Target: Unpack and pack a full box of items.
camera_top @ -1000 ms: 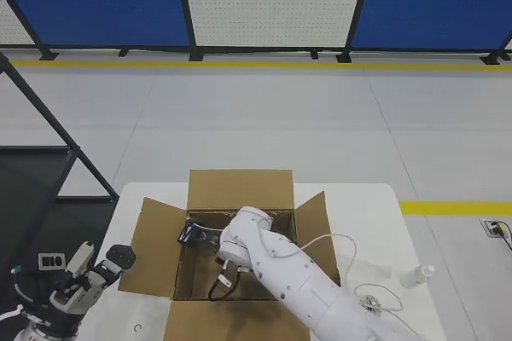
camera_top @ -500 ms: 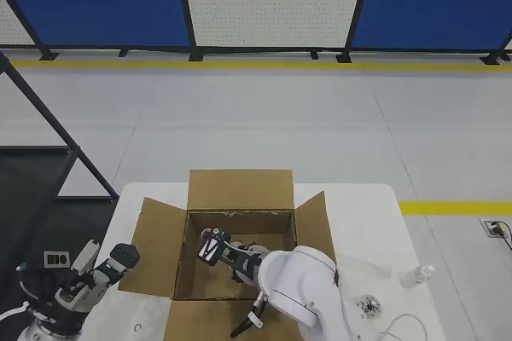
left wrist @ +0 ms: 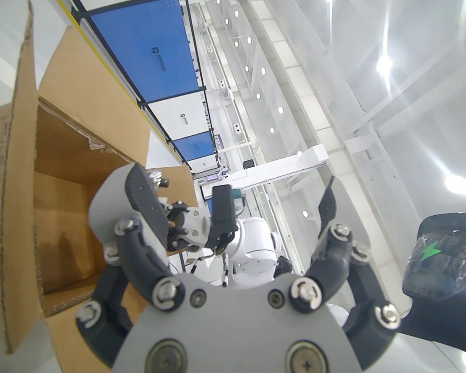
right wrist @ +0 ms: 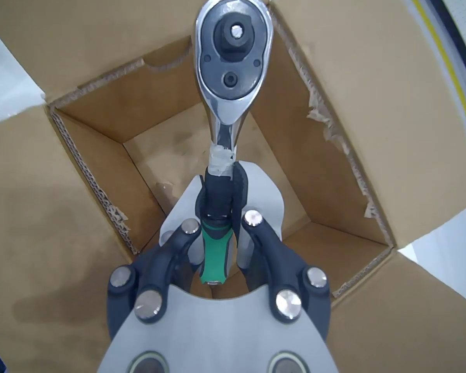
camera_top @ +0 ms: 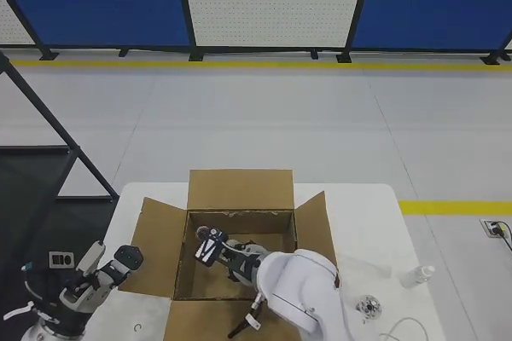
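Fingers point(right wrist: 239, 190) of the right gripper point(right wrist: 219, 186) are closed tight on the black-and-green handle of the ratchet wrench point(right wrist: 233, 56), whose chrome head points up and outward above the cardboard box point(right wrist: 101, 91). The wrench hangs in the box's open mouth, and what we can see of the box floor looks bare. We cannot tell whether the wrench is going in or coming out. Either way, we would travel straight through the opening, clear of the walls and the torn flap edges. The heavy head sits far from the grip, so we expect it to lever, and we would move slowly with a firm clamp. The left gripper point(camera_top: 124, 256) hangs beside the box's left flap, its fingers spread wide and holding nothing. A plastic bottle point(camera_top: 416, 275) lies on the surface point(camera_top: 367, 205), well apart from the box.
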Robot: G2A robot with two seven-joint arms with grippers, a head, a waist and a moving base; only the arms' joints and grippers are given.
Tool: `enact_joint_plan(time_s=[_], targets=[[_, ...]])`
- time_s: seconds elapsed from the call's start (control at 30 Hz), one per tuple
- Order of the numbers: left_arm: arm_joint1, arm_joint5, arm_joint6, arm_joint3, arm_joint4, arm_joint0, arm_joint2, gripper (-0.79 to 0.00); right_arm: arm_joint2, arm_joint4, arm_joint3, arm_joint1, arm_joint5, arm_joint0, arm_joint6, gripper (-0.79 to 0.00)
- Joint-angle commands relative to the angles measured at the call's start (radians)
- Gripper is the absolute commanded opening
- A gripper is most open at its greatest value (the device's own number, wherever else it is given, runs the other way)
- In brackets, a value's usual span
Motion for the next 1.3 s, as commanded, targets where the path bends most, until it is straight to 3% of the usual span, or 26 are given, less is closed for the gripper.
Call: enact_joint_plan(time_s=[0.0,0.37,0.6,0.93,1.07,1.27], targets=[[0.000,0.004,-0.008,-0.004,0.008,0.002,0.012,0.000,0.011,-0.001,-0.066,0.003,0.009,-0.012,-0.007,-0.785],[0.004,0.003,-0.100,-0.007,0.034,-0.012,0.062,0.000,0.138,-0.052,-0.576,0.036,0.082,-0.249,-0.037,-0.785],[0.009,-0.012,-0.183,-0.009,0.019,-0.032,0.080,0.000,0.282,-0.180,-0.576,0.048,0.203,-0.325,-0.261,-0.785],[0.013,-0.009,-0.205,-0.007,0.023,-0.047,0.097,0.000,0.511,-0.168,-0.576,0.069,0.261,-0.553,-0.470,-0.785],[0.014,-0.006,-0.207,-0.008,0.025,-0.053,0.101,0.000,0.605,-0.131,-0.576,0.077,0.261,-0.622,-0.466,-0.785],[0.016,-0.003,-0.199,-0.005,0.026,-0.061,0.100,0.000,0.716,-0.027,-0.576,0.087,0.215,-0.665,-0.363,-0.785]])
